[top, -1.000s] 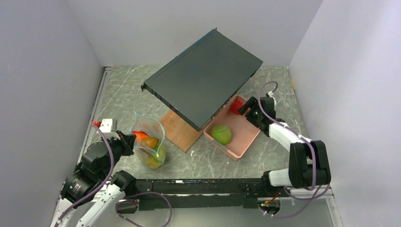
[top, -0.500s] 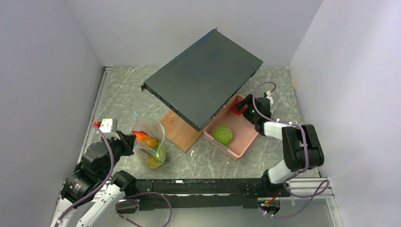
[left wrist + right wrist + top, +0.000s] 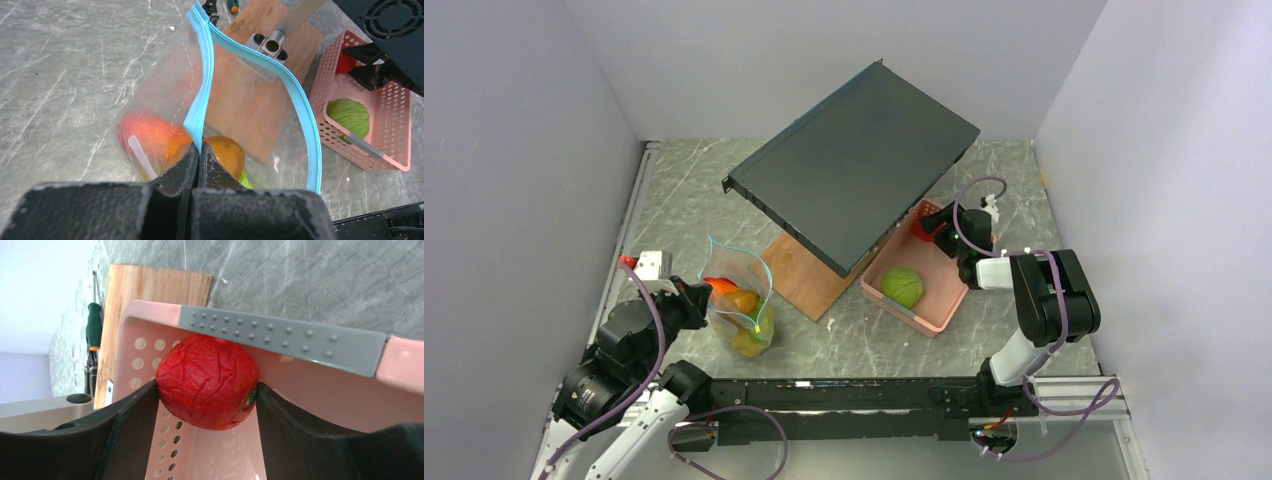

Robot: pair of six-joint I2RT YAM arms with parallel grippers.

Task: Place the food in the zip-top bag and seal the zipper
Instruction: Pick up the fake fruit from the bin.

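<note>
The clear zip-top bag (image 3: 742,290) stands open at the left, its mouth spread wide. My left gripper (image 3: 696,300) is shut on the near side of its teal zipper (image 3: 202,85), pinching the strip between both fingers. Inside the bag lie an orange fruit (image 3: 225,155), a red-orange piece (image 3: 150,135) and something green (image 3: 245,180). At the right, a pink tray (image 3: 944,310) holds a green round vegetable (image 3: 903,286). In the tray's far corner, my right gripper (image 3: 207,390) is shut on a wrinkled red fruit (image 3: 207,382), with both fingers touching its sides.
A dark flat box (image 3: 854,165) leans tilted over the middle of the table, its low edge above a wooden board (image 3: 799,275) between bag and tray. A green-handled screwdriver (image 3: 93,330) lies beyond the board. Grey walls close in left, right and behind.
The right gripper reached deeper into the tray's far corner and its jaws closed onto the red fruit. The tray shifted slightly. The left gripper and bag stayed still.
</note>
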